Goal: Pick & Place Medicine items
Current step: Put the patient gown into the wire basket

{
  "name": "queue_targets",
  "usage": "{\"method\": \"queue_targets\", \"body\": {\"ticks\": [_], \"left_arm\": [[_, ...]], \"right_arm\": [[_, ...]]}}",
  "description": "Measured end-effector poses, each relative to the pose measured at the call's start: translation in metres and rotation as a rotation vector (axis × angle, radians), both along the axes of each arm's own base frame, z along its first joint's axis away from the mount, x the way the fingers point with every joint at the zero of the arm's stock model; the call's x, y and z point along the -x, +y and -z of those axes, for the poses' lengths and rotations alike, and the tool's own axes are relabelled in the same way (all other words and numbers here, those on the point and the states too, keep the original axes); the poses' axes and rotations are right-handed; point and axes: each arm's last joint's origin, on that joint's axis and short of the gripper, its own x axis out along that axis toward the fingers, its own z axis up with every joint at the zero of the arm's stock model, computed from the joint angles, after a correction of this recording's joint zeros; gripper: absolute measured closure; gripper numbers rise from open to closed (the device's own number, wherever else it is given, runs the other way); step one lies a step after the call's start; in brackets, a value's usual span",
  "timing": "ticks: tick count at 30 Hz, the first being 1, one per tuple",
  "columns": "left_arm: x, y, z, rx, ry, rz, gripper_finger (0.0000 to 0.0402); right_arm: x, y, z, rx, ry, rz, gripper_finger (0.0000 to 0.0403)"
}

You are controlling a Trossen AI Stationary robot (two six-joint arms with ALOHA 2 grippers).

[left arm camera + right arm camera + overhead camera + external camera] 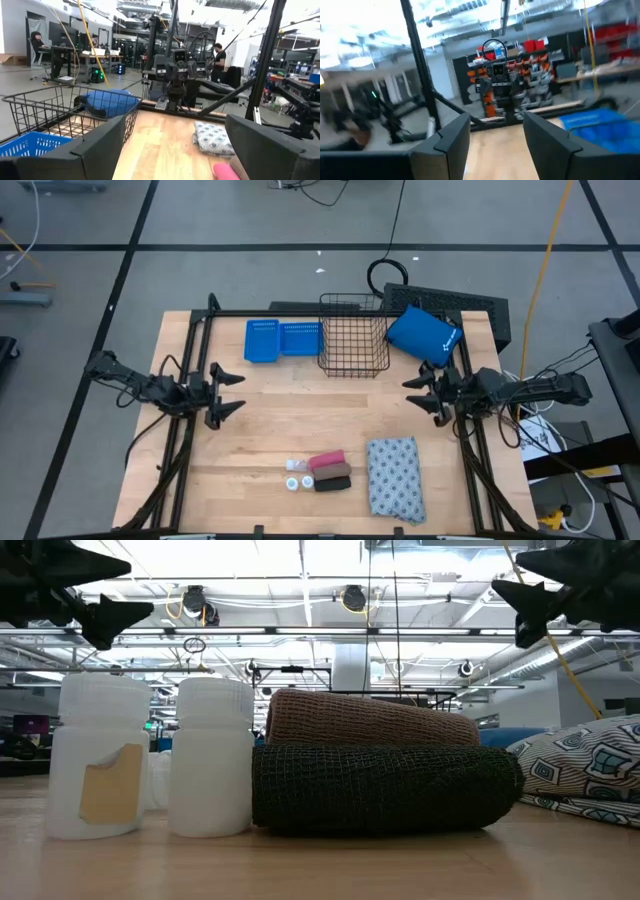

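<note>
**Both arms are above the table, medicine items grouped at the front edge**

The left gripper [232,392] hangs over the left side of the tabletop [280,430], jaws spread and holding nothing. The right gripper [415,393] hangs over the right side, jaws also spread and empty. Near the front edge stand two white bottles [296,473] side by side. Just beside them lies the pink block [327,461], with a brown block and then the dark block [332,481] on its front side. The patterned soft pack [395,477] lies to their right, near the front right corner. A wire basket [354,333], blue trays [281,339] and a blue pouch [422,333] sit along the back edge.
</note>
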Motion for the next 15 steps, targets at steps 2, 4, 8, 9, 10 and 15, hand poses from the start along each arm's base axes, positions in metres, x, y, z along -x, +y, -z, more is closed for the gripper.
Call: {"method": "queue_targets", "body": {"ticks": [2,4,8,9,10,15], "left_arm": [[0.000,0.000,0.001,0.003,0.009,0.001,0.0050],[0.000,0.000,0.003,0.013,0.024,0.004,0.0050],[-0.001,0.000,0.005,0.007,0.049,0.004,0.0050],[-0.001,0.000,0.006,0.004,0.053,0.004,0.0050],[-0.001,0.000,0.006,0.004,0.053,0.004,0.0050],[-0.001,0.000,0.006,0.003,0.058,0.003,0.0050]], "right_arm": [[0.000,0.001,-0.003,-0.012,-0.025,-0.014,0.0228],[0.001,0.003,-0.009,-0.066,-0.091,-0.067,0.0229],[0.000,0.011,-0.019,-0.129,-0.184,-0.180,0.0218],[-0.002,0.013,-0.019,-0.130,-0.176,-0.200,0.0212],[-0.005,0.017,-0.020,-0.126,-0.148,-0.216,0.0205],[-0.028,0.038,-0.058,-0.087,-0.099,-0.279,0.0156]]}}
